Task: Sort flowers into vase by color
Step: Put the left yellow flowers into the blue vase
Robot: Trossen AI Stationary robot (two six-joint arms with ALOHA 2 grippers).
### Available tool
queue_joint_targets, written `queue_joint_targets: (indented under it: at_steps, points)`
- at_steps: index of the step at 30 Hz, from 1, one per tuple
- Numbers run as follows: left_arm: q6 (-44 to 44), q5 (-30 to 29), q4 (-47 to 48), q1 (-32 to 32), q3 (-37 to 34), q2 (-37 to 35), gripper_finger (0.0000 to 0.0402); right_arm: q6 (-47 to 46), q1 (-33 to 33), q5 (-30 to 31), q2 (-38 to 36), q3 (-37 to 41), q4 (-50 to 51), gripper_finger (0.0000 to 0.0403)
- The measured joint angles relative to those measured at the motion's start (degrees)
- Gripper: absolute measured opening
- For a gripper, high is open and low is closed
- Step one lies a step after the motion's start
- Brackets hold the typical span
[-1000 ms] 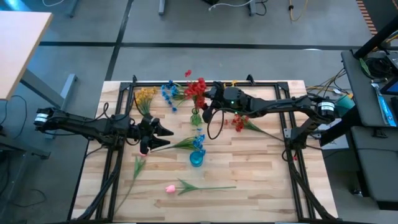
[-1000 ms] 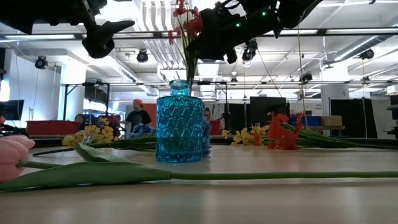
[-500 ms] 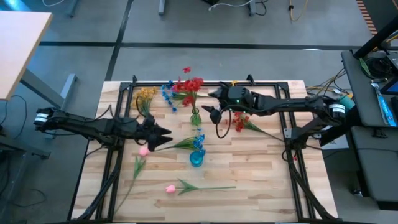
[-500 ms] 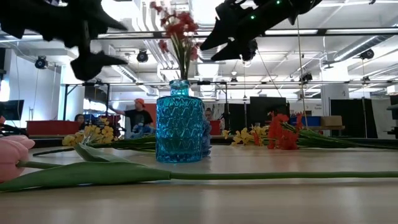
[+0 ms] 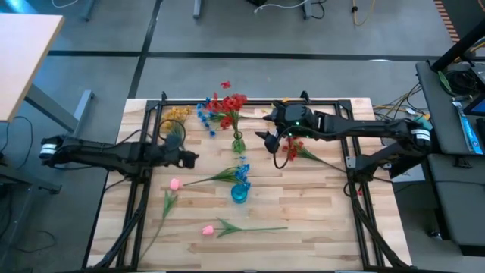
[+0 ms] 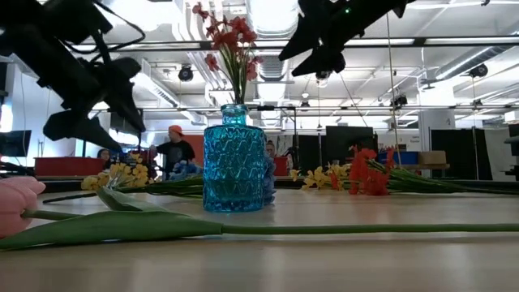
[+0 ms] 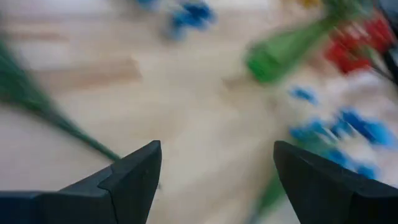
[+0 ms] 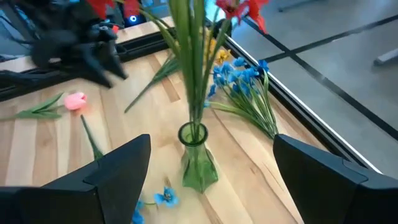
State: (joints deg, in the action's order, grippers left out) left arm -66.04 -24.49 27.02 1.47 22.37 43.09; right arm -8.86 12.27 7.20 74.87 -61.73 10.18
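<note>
Wood-plank surface [image 5: 318, 220] w/ black frame, grey floor around; workshop room behind, person [image 6: 173, 151] seated. L gripper [image 5: 189, 159] – fingers open, empty. Red flowers [image 5: 227, 106] upright in green vase [image 5: 239, 142]. R gripper [image 5: 267, 139] beside it – fingers open, empty.

I see rear vase [image 5: 238, 142] mid-desk [image 5: 318, 220], standing spray [image 5: 227, 106] in it. Front vase [image 5: 239, 194] directly before it, apart. Corner spray [image 5: 178, 114] lies at rear left. Middle spray [image 5: 204, 114] lies between corner spray and rear vase. Right spray [image 5: 292, 149] lies on desk, right of rear vase. Left tulip [image 5: 175, 183] left of front vase. Front tulip [image 5: 207, 229] nearest front edge, stem running right. Left arm [image 5: 114, 154] reaches in from left, tip behind left tulip. Right arm [image 5: 356, 133] reaches in from right, tip just right of rear vase.
</note>
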Motion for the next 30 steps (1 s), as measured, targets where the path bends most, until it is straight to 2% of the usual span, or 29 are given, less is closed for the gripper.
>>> queue_joint_targets:
  at_steps: [3,8,15,23,30]
  points:
    - [-0.91,-3.28,-0.42,3.69,0.00,0.00,0.0293,0.91,-0.69,-0.15,-0.65,0.00,-0.40,0.0331]
    - [-2.94,-3.65,1.27,10.01,0.00,2.54,0.0283,1.44,-1.87,-0.16,-0.74,0.00,-0.53,0.0331]
    - [-3.99,-3.48,0.96,12.44,4.29,14.11,0.0272,2.88,-3.33,-0.20,-0.72,0.01,-0.49,0.0331]
    - [-6.36,-2.97,17.18,15.13,15.45,28.32,0.0271,3.74,-4.20,-0.71,-0.70,0.00,1.00,0.0331]
    - [-4.98,-1.92,18.24,21.42,18.34,35.50,0.0271,2.82,-4.44,-5.99,-0.70,0.00,2.23,0.0331]
